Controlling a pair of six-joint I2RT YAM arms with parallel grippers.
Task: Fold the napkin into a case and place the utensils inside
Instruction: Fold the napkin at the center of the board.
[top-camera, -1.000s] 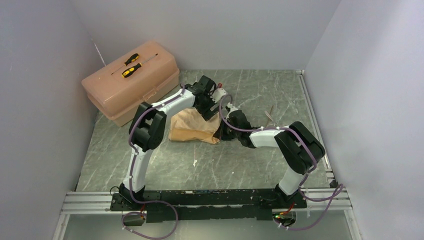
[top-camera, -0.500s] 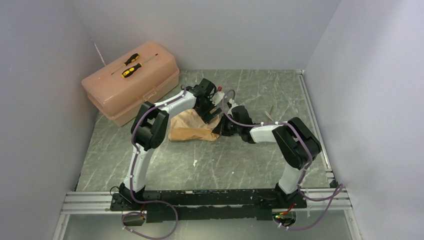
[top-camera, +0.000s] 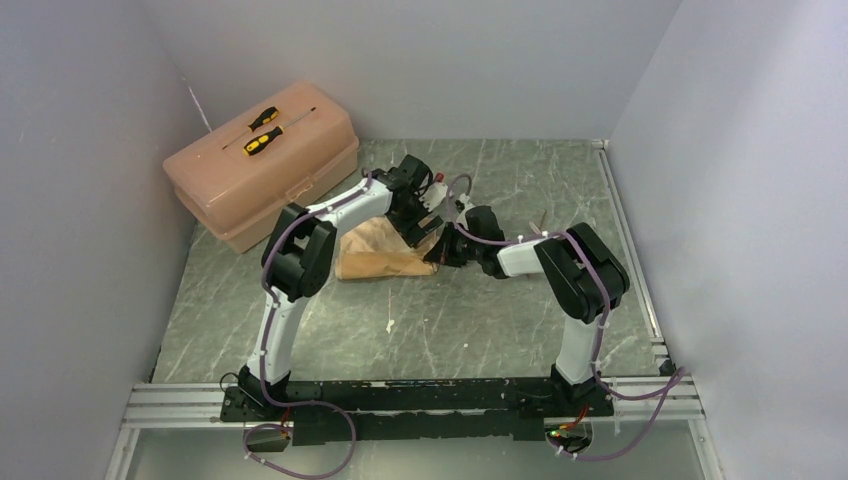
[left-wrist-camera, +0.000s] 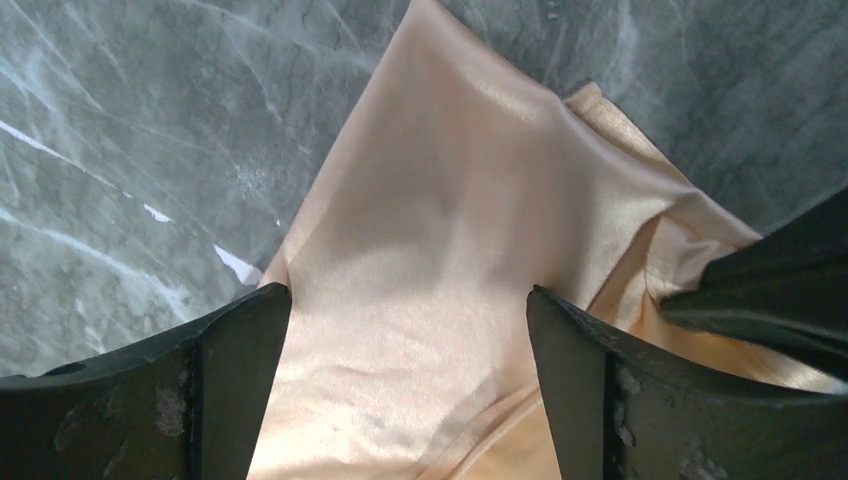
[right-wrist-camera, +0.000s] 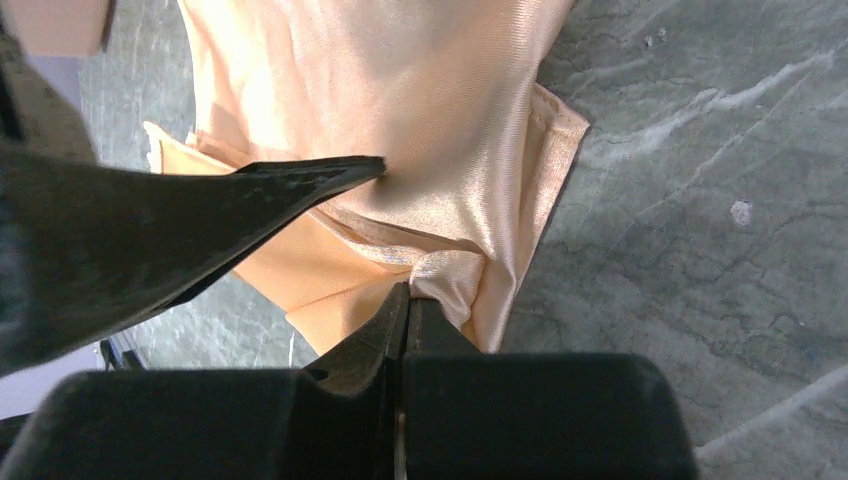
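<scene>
Pinching a small gather of the napkin (right-wrist-camera: 400, 100), the right gripper (right-wrist-camera: 408, 300) has its jaws fully closed on a puckered knot of cloth at a folded corner. The satin fans away from the tips in smooth layers. The left gripper (left-wrist-camera: 408, 310) hovers just above the same cloth with its jaws wide, one on each side of a broad panel, gripping nothing. The right gripper's tip sits just beside one of them. Beneath both, the napkin lies partly folded on the counter (right-wrist-camera: 700, 200), several layers stacked, not yet a tidy case with a pocket edge.

To fold well here, I judge the right jaws should hold the pinch low and draw it flat along the counter rather than lift, since satin slides and the layers beneath could shift. The left jaws would serve best coming down to pin the panel between them, close to the intended crease, before the corner is carried over. Slow travel matters, as a tug could drag the whole stack.

Out from the jaws, off to the right of the cloth, a thin sliver (top-camera: 389, 308) lies on the counter, likely a utensil, though it is too small to be sure.
</scene>
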